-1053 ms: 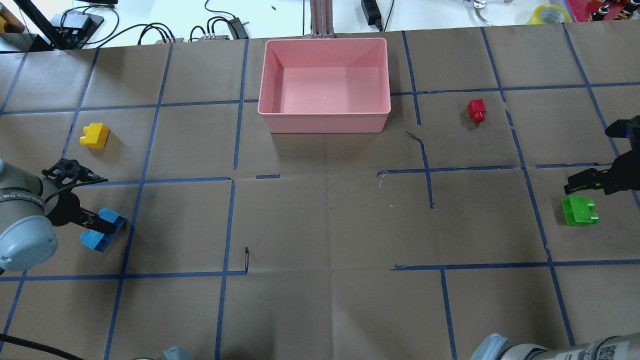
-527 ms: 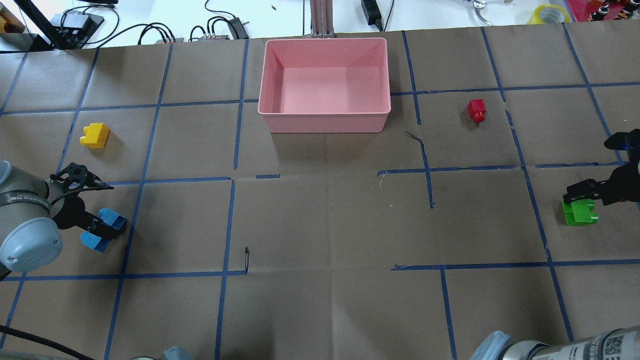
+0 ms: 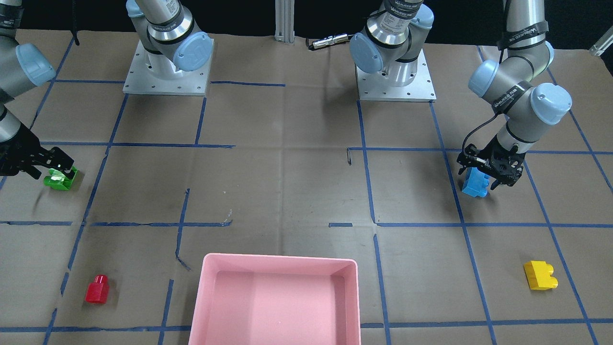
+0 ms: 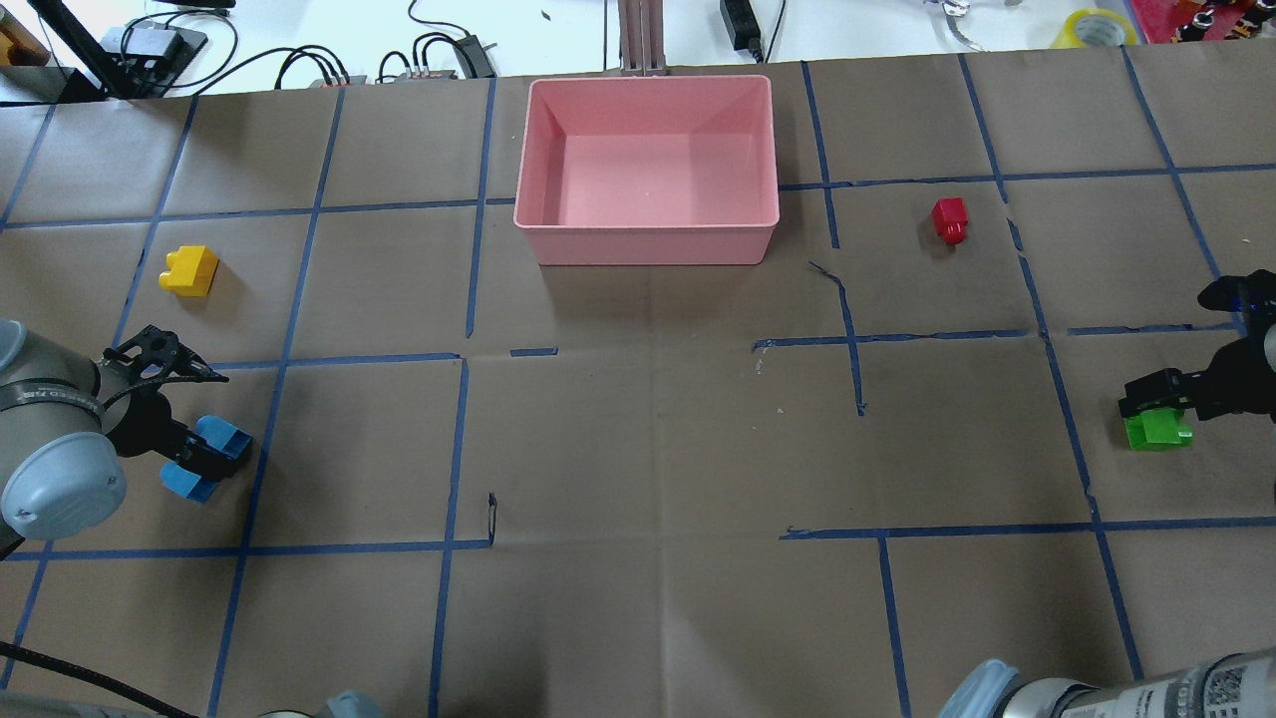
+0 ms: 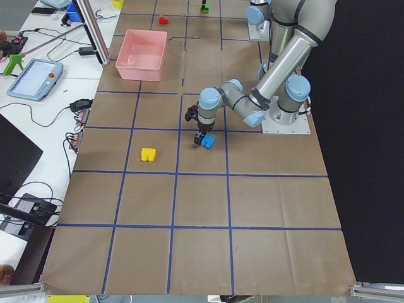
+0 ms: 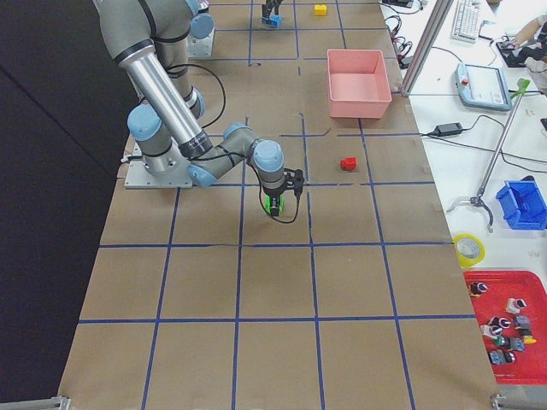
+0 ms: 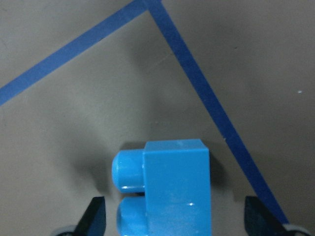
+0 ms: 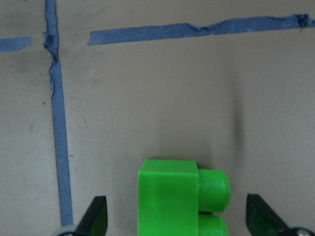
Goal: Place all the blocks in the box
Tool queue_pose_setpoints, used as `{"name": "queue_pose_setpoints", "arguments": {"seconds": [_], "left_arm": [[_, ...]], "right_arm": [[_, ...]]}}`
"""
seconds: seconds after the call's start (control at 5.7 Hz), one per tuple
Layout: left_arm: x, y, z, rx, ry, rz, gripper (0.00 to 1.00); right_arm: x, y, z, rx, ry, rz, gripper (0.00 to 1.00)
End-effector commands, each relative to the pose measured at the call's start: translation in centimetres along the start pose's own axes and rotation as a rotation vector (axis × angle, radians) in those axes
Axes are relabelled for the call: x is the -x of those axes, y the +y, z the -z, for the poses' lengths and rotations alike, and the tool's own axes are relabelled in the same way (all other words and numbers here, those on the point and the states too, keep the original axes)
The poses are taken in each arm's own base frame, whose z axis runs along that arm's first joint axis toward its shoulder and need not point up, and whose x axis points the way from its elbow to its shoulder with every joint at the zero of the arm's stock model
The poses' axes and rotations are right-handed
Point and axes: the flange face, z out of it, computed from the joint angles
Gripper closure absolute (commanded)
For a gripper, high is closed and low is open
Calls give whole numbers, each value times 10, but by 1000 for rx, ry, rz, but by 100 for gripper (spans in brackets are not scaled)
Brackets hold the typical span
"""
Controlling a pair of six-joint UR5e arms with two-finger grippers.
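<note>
The light blue studded plastic brick (image 7: 170, 189) and the green studded plastic brick (image 8: 170, 196) lay on the brown paper (image 4: 648, 449). Both looked light, rigid and slick, best pinched on their flat sides. The left gripper (image 7: 175, 219) and right gripper (image 8: 176, 216) straddled them, jaws wide, holding nothing. The yellow brick (image 4: 189, 270), the red brick (image 4: 950, 219) and the empty pink plastic tray (image 4: 646, 244) lay well apart, and the path looked unobstructed.
</note>
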Motion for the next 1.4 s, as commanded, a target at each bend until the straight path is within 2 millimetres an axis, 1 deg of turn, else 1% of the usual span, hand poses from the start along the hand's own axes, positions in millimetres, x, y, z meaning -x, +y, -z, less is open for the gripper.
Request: {"name": "queue_pose_setpoints", "arguments": {"seconds": [0.0,0.18,0.35,0.53,0.7,0.88,1.05,1.23], "left_arm": [[0,0,-1,-1,0,-9,4],[2,-1,0,-2,-2,-9,11],[2,-1,1,-3,-4,-11,17],[3,-1,1,-4,-7,-21,28],[4,-1,2,-3,-9,-22,38],[4,-1,2,-3,-10,-46,48],[4,-1,2,-2,-11,-51,60],[4,-1,3,-3,-14,-51,67]], "right_arm": [[-2,4,-6,6,-1,-6,1],[-1,5,-7,7,-2,-7,8],[-1,5,-7,11,-1,-7,22],[-1,6,-6,11,3,-6,45],[-1,5,-5,10,6,-5,58],[-3,4,2,18,25,-4,70],[-5,0,13,18,32,0,81],[-6,-10,43,40,26,4,85]]}}
